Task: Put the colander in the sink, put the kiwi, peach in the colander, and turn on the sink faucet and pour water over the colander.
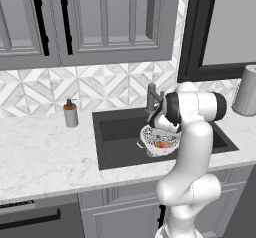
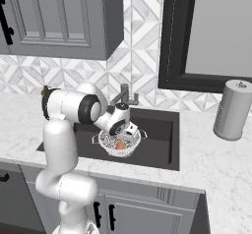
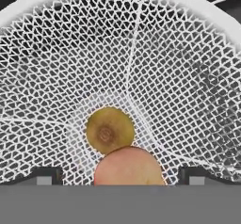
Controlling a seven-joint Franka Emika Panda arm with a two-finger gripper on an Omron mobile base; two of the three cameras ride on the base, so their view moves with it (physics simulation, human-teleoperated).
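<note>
White-silvery round mesh colander (image 3: 155, 63) is being kept in the dark grey rectangular sink (image 1: 117, 132), and the small oval green-brown kiwi (image 3: 109, 130) and the round orange-red peach (image 3: 129, 166) are being held inside it, touching. The two-finger gripper (image 3: 120, 176) is being hung just above the peach, fingers wide apart, gripping nothing.

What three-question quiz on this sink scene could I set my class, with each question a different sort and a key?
1. True or false: the colander sits in the sink.
2. Which fruits lie in the colander? A kiwi only; B peach only; C both.
3. Fill in: the gripper over the fruit has its jaws ___.

Key: 1 true; 2 C; 3 open.
</note>
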